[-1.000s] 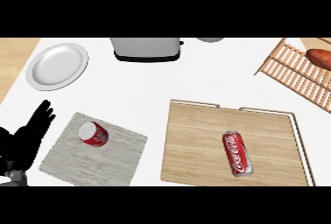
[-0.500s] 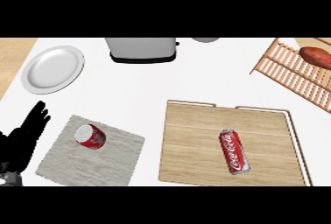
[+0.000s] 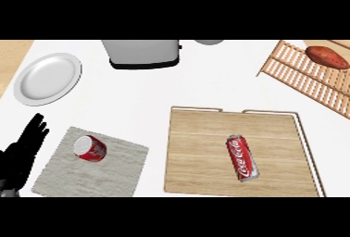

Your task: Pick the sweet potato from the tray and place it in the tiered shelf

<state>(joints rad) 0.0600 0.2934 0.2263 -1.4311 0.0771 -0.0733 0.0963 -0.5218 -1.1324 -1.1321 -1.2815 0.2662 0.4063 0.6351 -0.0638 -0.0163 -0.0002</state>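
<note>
Head view: sweet potato already on tiered shelf, 2 o'clock. Tray holds only cola can. Left hand spread, resting, 9 o'clock. You judge placing done; nothing left to grasp.

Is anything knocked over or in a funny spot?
Yes. One can lies on its side on the tray at, one stands upright on the cloth at. The sweet potato already sits on the shelf, not the tray. The left hand rests open at the left edge.
</note>
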